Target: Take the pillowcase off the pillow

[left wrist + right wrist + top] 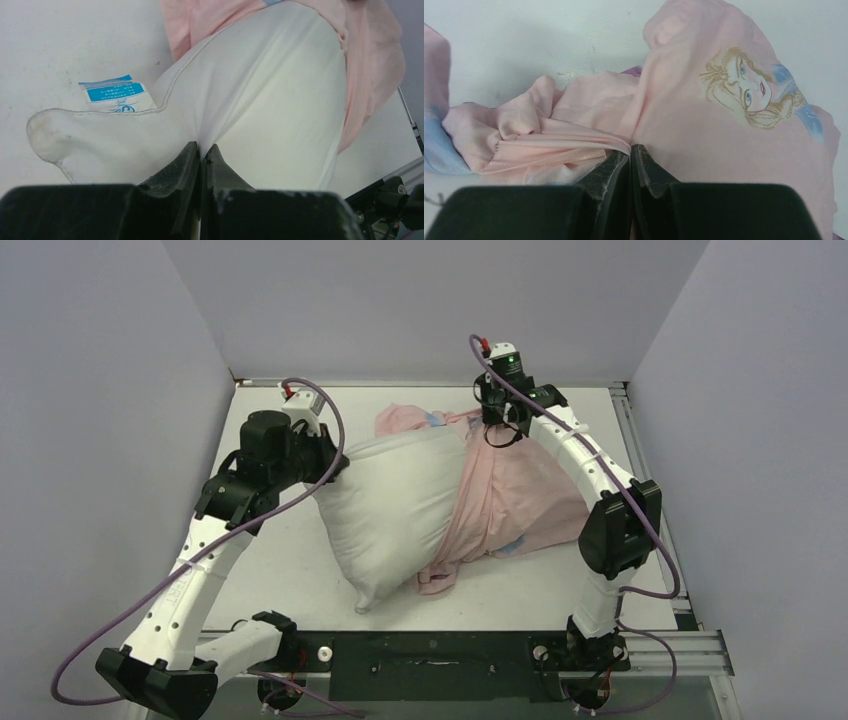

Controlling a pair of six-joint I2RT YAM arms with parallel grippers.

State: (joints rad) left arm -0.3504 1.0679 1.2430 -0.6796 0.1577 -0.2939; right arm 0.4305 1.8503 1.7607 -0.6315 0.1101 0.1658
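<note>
The pillow (pixel 390 505) lies in the middle of the counter (pixel 280 570), its 3 o'clock half inside the pillowcase (pixel 520 490), which shows its pink side. The left end effector (pixel 335 465) is clamped on the pillow's cloth at 10 o'clock, the right end effector (pixel 497 430) on pillowcase folds at 1 o'clock. Both things seem soft and light; the thin cover can slip, so a gathered fold is the safer hold.
</note>
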